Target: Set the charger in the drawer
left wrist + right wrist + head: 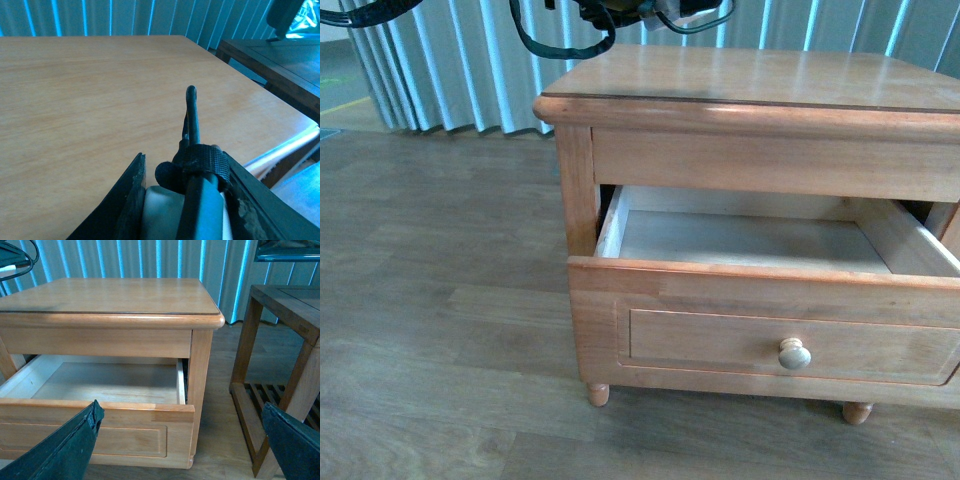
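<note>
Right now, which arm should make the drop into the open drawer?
Left: its pincer grips the charger over the cabinet top; the right pincer is open and empty, facing the drawer.

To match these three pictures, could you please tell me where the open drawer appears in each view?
Front view: the open drawer fills the lower right, its knob on the front panel.
Left wrist view: not clearly in it; a pale strip past the top's edge may be it, I cannot tell.
Right wrist view: the drawer stands pulled out right beneath the top, pale inside showing.
Shared landmark: the cabinet's wooden top.
</note>
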